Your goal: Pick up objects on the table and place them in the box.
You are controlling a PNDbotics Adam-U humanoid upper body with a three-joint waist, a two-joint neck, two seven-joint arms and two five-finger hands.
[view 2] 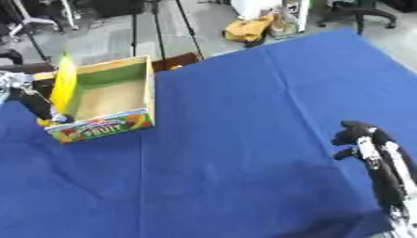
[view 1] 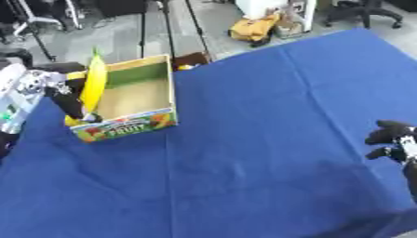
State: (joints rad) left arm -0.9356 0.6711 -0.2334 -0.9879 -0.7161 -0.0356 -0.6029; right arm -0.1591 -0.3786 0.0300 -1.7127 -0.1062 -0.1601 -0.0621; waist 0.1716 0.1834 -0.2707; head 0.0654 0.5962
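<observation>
**Left eye view: banana poised at the box's left wall**

Left eye view shows the left hand with its dark fingers curled round the lower end of a yellow banana, which stands nearly upright against the left wall of the fruit box. The box sits near the far left corner of the blue table. By my reckoning this is the placing step: the banana needs tipping over the wall and letting go inside. I see no other objects left on the cloth. The right hand idles at the table's right edge, fingers half open, holding nothing. Right eye view shows that hand's forearm down to the near edge; the left eye view crops it, but shows more of the left arm.
</observation>
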